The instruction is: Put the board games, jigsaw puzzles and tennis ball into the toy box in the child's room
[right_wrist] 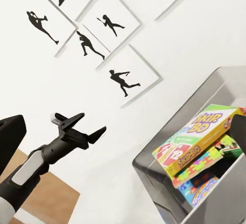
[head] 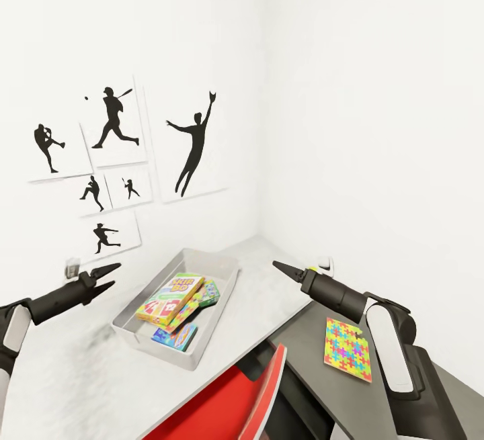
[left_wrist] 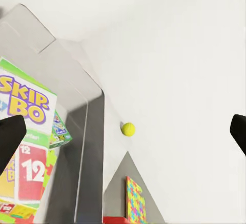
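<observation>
Left gripper: jaws parted, nothing between them, held above the pale table top. Right gripper: fingers spread wide apart, holding nothing.

Between the two grippers sits the toy box, a shallow grey tray with raised rims, open air above it. Inside: the SKIP-BO board game on top, tilted, a green-and-white box under its far edge, a blue box near the front rim.

Just beyond the right gripper's tip, a bit of the tennis ball on the table by the wall corner. Below the right forearm, a jigsaw puzzle lies flat on the lower dark grey section, well apart from the box.

A red chair back stands at the table's front edge. White walls meet in a corner behind; baseball silhouette prints hang beyond the left gripper.
</observation>
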